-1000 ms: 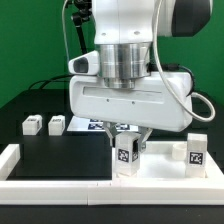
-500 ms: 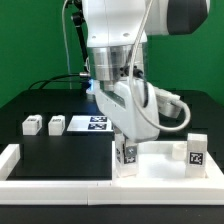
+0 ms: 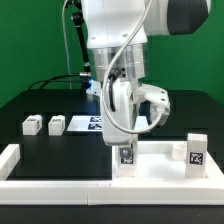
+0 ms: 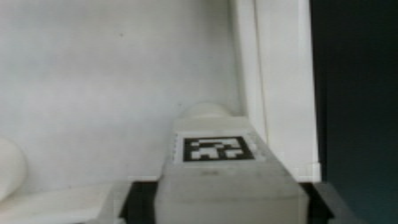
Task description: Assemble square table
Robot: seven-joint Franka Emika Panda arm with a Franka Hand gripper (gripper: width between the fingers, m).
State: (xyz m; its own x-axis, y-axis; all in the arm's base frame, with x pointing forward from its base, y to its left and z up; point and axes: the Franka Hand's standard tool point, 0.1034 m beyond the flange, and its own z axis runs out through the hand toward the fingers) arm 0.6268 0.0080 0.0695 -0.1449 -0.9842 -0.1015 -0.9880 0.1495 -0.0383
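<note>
The square table's white slab [image 3: 160, 155] lies at the exterior view's lower right, against the front rail. My gripper [image 3: 125, 146] points straight down over the slab's left corner, shut on a white tagged leg [image 3: 126, 158] that stands upright on that corner. In the wrist view the leg [image 4: 219, 150] fills the space between my dark fingers [image 4: 143, 205], with the slab's flat face [image 4: 107, 90] and raised rim [image 4: 249, 60] beyond it. A second leg [image 3: 196, 152] stands upright on the slab's right corner. Two more legs [image 3: 32, 126] [image 3: 56, 125] sit loose on the black table at the left.
The marker board [image 3: 85, 123] lies flat behind the arm. A low white border rail [image 3: 55, 186] runs along the front and turns up the left side. Cables hang behind the arm at the back left.
My wrist has turned about its vertical axis while staying over the same corner. The leg stays in the grip and its tag has stayed at the same height.
</note>
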